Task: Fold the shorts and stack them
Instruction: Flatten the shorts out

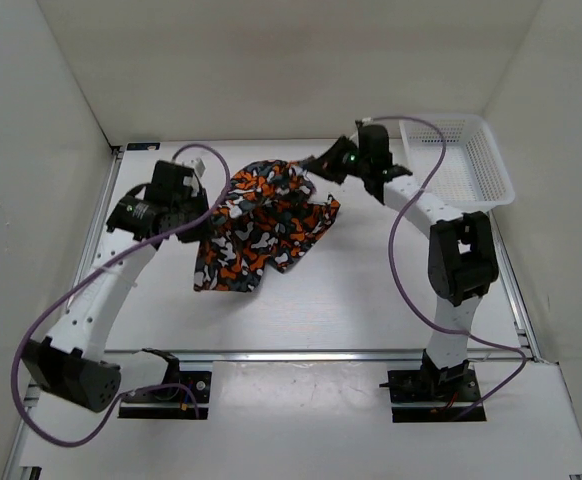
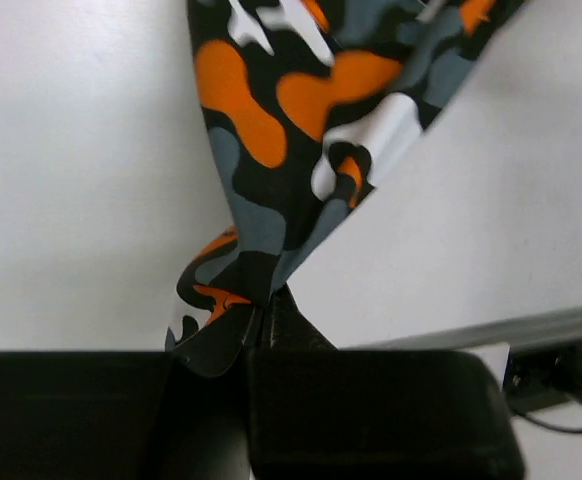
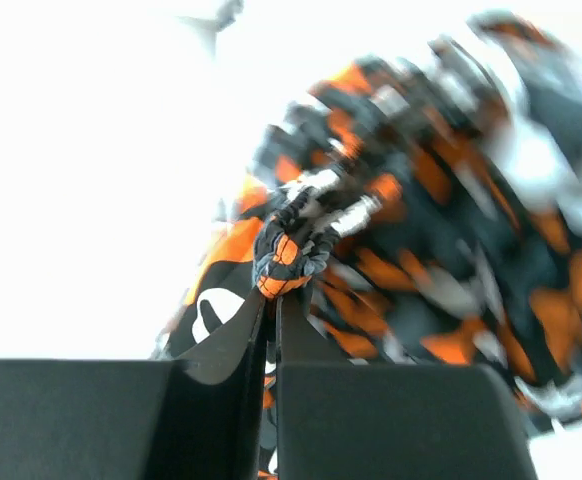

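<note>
The shorts (image 1: 266, 225), in an orange, black, grey and white blotch print, hang spread between my two grippers above the table's far middle, lower edge draping toward the front. My left gripper (image 1: 214, 188) is shut on the shorts' left corner; in the left wrist view the fabric (image 2: 291, 130) runs up from the closed fingertips (image 2: 267, 305). My right gripper (image 1: 316, 165) is shut on the shorts' right top edge; in the right wrist view a bunched bit of fabric (image 3: 289, 255) sits pinched at the fingertips (image 3: 274, 298), the rest of the shorts (image 3: 451, 230) blurred behind.
A white mesh basket (image 1: 491, 160) stands at the far right corner, beside the right arm. White walls enclose the table on three sides. A metal rail (image 1: 321, 353) runs along the near edge by the arm bases. A purple cable (image 1: 411, 250) loops beside the right arm.
</note>
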Robot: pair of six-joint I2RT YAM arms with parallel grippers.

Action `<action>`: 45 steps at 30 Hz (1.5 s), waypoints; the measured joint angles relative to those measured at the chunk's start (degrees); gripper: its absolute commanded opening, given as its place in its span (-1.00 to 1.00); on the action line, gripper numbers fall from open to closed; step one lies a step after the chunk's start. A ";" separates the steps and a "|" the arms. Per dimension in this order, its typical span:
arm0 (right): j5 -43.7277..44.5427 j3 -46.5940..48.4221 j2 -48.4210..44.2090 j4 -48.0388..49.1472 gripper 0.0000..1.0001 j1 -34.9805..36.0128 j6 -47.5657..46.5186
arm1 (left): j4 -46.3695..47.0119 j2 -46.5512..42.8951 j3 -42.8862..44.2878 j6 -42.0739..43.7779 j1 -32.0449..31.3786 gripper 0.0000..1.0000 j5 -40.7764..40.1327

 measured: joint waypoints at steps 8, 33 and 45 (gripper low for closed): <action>-1.60 37.79 3.69 -12.55 -1.00 -4.81 -9.51 | -3.96 24.06 43.12 4.22 7.74 -0.78 -1.75; 21.62 -48.02 -64.48 -44.04 -1.00 -9.90 -18.34 | 5.84 -1.42 -18.62 -14.56 -8.81 -0.35 6.19; 23.54 -46.86 -64.22 -45.38 -1.00 -9.88 -18.93 | 12.20 2.03 -34.84 -26.51 -3.89 0.95 5.86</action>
